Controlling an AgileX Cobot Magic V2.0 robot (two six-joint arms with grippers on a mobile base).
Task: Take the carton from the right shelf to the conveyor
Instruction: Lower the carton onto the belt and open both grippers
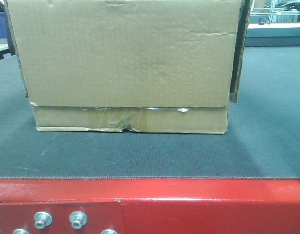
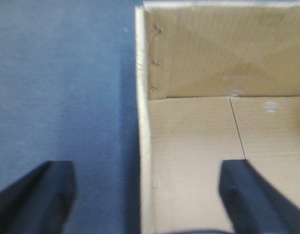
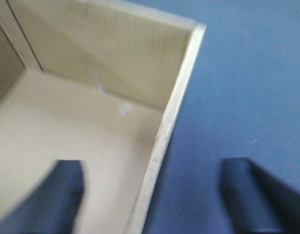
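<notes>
Left claw [image 2: 147, 192] is spread wide, straddling the carton's [image 1: 125, 66] left wall: one black finger [image 2: 37, 195] hangs over the conveyor belt [image 2: 57, 87] outside the wall at 7 o'clock, the other finger [image 2: 252, 195] sits over the carton's inside floor at 5 o'clock. Neither finger touches the wall edge. Right claw [image 3: 157, 192] mirrors it, also spread apart, with one finger [image 3: 52, 197] over the carton interior at 7 o'clock and the other [image 3: 254, 195] over the belt at 5 o'clock, the right wall's top edge running between them untouched. Both wrist views are blurred, so finer contact detail can't be read. Front view: carton sits flat on the dark grey belt, filling the frame from 9 to 3 o'clock, open top out of shot. Crinkled clear-tape seam [image 1: 123, 117] runs along its lower front, with a torn flap edge at the bottom. Red conveyor frame [image 1: 189, 204] with silver bolts [image 1: 42, 219] lies at 6 o'clock, just in front of the belt.
</notes>
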